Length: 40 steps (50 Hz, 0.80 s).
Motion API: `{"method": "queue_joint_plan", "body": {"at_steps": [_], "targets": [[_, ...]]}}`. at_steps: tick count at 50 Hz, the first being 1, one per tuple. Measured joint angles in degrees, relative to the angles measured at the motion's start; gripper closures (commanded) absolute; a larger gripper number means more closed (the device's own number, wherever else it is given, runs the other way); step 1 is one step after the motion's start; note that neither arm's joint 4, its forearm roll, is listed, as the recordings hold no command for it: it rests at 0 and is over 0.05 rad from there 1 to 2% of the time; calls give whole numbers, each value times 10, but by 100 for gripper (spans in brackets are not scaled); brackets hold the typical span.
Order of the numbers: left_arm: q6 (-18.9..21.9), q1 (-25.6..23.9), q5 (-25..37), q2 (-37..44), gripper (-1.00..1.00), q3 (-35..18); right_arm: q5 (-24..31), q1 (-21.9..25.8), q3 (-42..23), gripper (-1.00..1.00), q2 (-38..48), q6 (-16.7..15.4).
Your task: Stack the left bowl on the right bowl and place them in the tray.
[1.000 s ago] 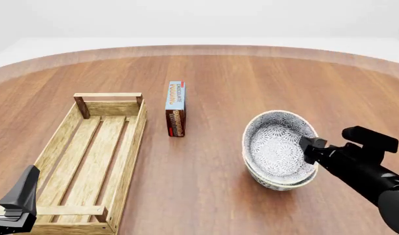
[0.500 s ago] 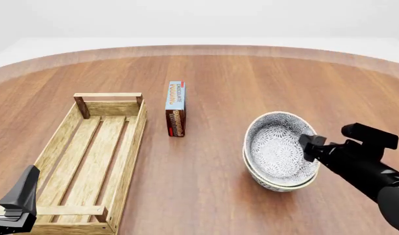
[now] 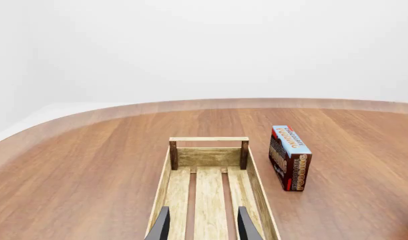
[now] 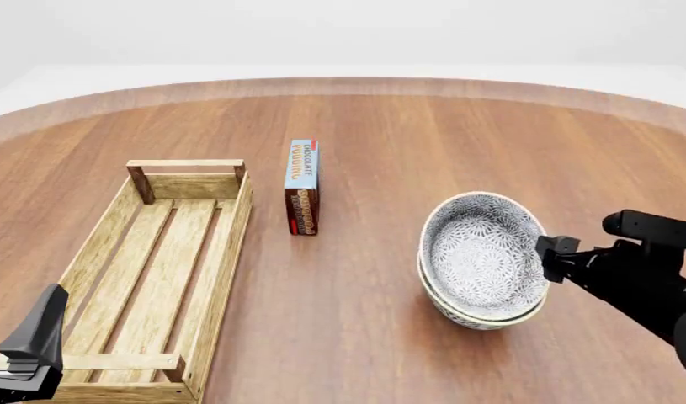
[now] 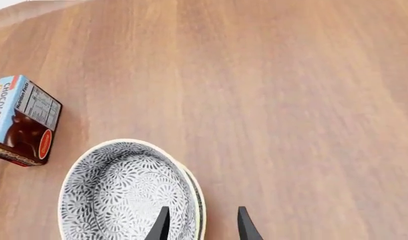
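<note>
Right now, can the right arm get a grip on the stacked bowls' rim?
Probably yes. The right gripper is open, its fingers straddling the near rim of the stacked bowls. Nothing sits between them; the chocolate box and the tray stand well off to the left.

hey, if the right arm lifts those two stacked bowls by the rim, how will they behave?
The stacked bowls look rigid and glazed, so the rim may be slippery in the right gripper, whose jaws straddle it. The upper bowl sits tilted in the lower one, so it might shift or rock when lifted. Held at one edge only, the stack would likely sag away from the grip.
</note>
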Motion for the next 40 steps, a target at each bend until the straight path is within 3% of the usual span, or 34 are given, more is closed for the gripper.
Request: {"method": "queue_joint_plan", "body": {"at_steps": [40], "targets": [[0, 0, 0, 0, -100, 0, -153, 39, 52, -100, 156, 14]]}}
